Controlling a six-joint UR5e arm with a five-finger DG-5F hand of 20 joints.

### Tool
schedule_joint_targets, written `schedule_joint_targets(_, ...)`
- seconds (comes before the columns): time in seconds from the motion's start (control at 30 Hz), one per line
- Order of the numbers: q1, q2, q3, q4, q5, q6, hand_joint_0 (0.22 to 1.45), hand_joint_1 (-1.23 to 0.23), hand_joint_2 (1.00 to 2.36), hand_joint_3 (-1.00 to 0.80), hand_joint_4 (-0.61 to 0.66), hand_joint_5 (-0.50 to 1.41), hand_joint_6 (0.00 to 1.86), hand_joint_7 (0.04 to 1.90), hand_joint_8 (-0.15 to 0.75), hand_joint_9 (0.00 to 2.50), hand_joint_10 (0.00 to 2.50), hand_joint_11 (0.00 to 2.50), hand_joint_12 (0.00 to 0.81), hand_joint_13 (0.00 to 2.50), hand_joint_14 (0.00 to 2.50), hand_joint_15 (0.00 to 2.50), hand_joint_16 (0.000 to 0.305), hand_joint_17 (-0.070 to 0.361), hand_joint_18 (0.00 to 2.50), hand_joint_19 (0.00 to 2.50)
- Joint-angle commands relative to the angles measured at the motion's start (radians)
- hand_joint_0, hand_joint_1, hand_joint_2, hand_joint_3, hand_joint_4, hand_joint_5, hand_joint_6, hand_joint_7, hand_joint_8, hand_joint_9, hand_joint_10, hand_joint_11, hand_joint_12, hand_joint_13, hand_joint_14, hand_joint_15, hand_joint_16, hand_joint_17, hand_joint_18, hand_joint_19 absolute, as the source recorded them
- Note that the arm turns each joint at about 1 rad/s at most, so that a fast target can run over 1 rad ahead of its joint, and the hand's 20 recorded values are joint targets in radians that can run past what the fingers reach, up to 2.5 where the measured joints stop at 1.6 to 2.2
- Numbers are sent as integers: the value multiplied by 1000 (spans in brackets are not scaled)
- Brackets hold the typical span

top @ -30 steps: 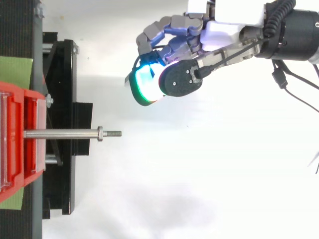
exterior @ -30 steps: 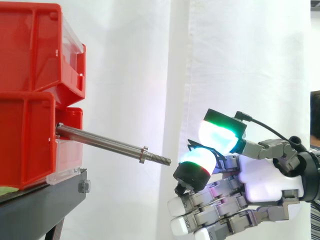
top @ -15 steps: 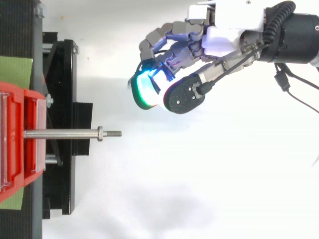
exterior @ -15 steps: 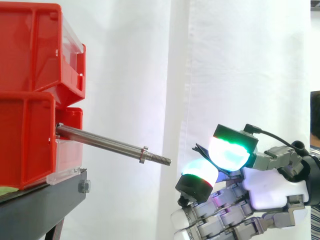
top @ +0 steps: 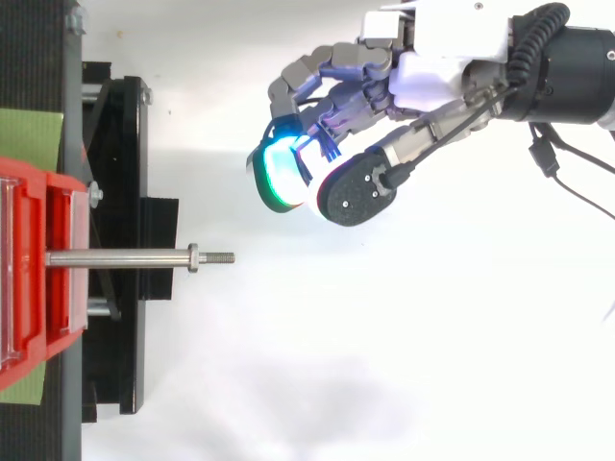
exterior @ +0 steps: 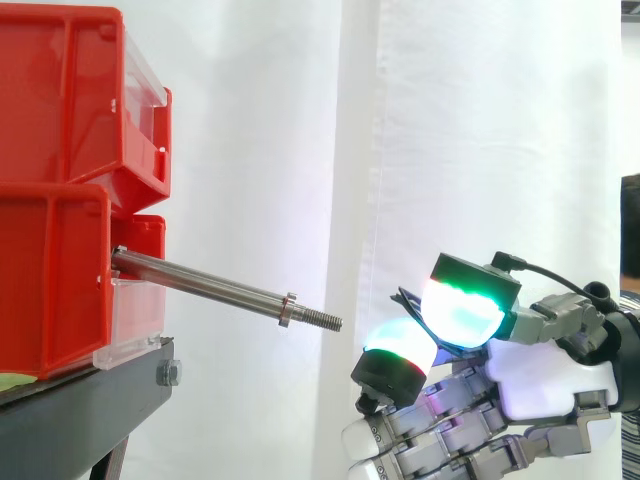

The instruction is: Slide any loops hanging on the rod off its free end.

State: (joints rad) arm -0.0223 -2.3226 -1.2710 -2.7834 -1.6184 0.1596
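One hand (top: pixel 432 72) reaches in from the right with its fingers curled, its glowing green and cyan fingertips (exterior: pixel 460 315) closed together on a thin black loop (top: pixel 330 149) that sticks out between them. The hand sits right of and lower than the threaded free end (exterior: pixel 320 319) of the rod (exterior: pixel 200 283), apart from it; from above it lies on the far side of the rod's line. The loop is clear of the rod. The rod is bare and slopes down to the right from the red bins (exterior: pixel 60 200) on the black stand (exterior: pixel 80 410), before the white curtain (exterior: pixel 480 120).
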Motion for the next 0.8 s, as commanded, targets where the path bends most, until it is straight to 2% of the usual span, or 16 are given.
schedule_joint_targets(0.0, -1, 0, 1, 1, 0, 0, 751, -869, 1000, -500, 97, -215, 835, 1114, 226, 565, 6, 131, 263, 543, 0, 11, 35, 78, 562, 188)
schedule_joint_targets(0.2, 1, 0, 1, -1, 0, 5, 748, -878, 1000, -500, 94, -215, 835, 1110, 223, 572, 4, 141, 252, 568, 0, 29, 34, 77, 600, 213)
schedule_joint_targets(0.33, 1, 0, 1, -1, 0, 11, 695, -840, 1000, -500, 99, -212, 835, 1108, 226, 583, 4, 143, 244, 566, 0, 40, 33, 74, 591, 229)
schedule_joint_targets(0.4, 1, 0, 1, -1, 0, 11, 628, -763, 1000, -500, 100, -205, 831, 1111, 231, 597, 5, 143, 238, 552, 0, 49, 31, 69, 556, 248)
schedule_joint_targets(0.57, 1, 0, 1, -1, 0, 9, 572, -629, 1000, -500, 109, -182, 805, 1127, 236, 614, 3, 121, 233, 530, 1, 39, 29, 66, 504, 259)
schedule_joint_targets(0.77, 1, -1, 1, -1, 3, 9, 602, -561, 1000, -500, 86, -164, 782, 1186, 235, 638, 4, 121, 222, 525, 0, 31, 27, 62, 476, 273)
